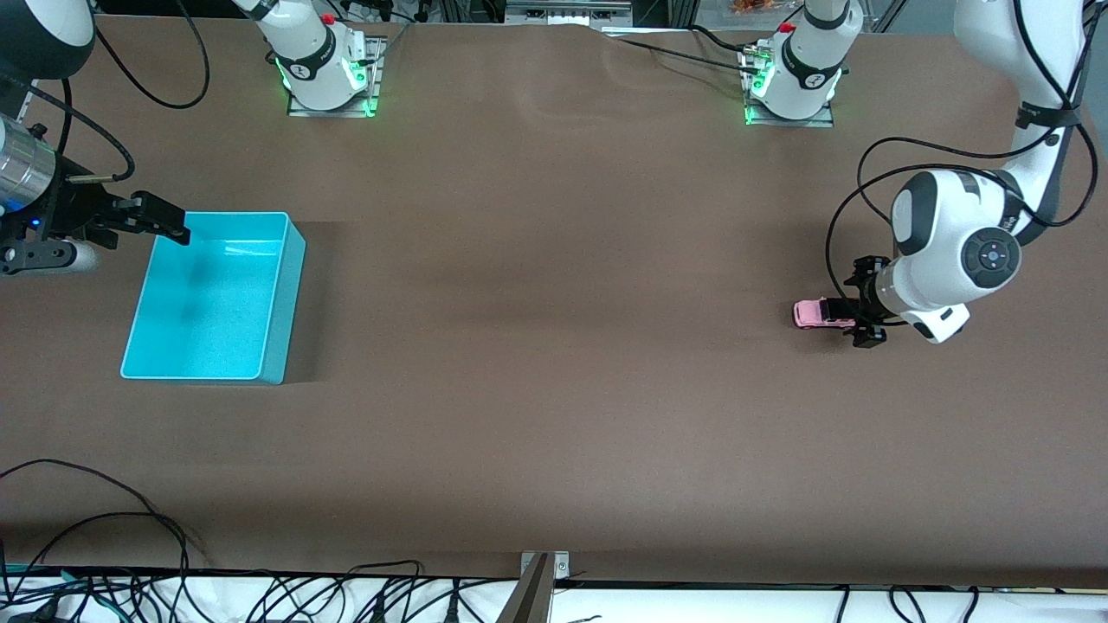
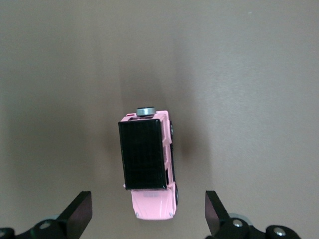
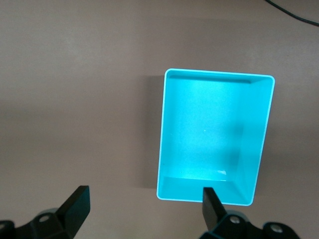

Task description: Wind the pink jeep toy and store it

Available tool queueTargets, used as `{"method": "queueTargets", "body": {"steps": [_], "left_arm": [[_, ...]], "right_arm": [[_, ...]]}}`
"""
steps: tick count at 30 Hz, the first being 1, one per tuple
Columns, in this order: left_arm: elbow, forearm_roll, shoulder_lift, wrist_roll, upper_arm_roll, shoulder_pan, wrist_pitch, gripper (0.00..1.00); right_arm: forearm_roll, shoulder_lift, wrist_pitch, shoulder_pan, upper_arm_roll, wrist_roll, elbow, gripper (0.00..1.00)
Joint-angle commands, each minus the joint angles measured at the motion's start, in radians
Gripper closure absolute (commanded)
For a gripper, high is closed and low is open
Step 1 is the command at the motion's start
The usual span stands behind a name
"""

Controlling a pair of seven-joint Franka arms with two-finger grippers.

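Now the left gripper (image 1: 853, 322) hangs spread wide over the pink jeep toy (image 1: 814, 313) at the frame's right, lined up to grasp; the right gripper (image 1: 164, 221), also spread, waits over the empty turquoise bin (image 1: 290, 285)

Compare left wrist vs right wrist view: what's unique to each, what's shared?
Left wrist only: the pink jeep toy on the table, black roof up, between the open left gripper fingers. Right wrist only: the empty turquoise bin, with the open right gripper over its edge. Shared: brown table, open fingers, nothing held.
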Motion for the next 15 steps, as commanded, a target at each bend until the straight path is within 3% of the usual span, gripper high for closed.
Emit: {"method": "queueTargets", "body": {"steps": [1, 15], "left_arm": [[-0.092, 0.016, -0.038, -0.09, -0.003, 0.011, 0.111, 0.0], [-0.126, 0.013, 0.028, -0.138, -0.003, 0.017, 0.24, 0.0]], "right_arm": [[0.019, -0.005, -0.016, -0.003, -0.002, -0.011, 0.015, 0.0], [0.019, -0.003, -0.038, 0.0, 0.001, -0.01, 0.013, 0.0]]}}
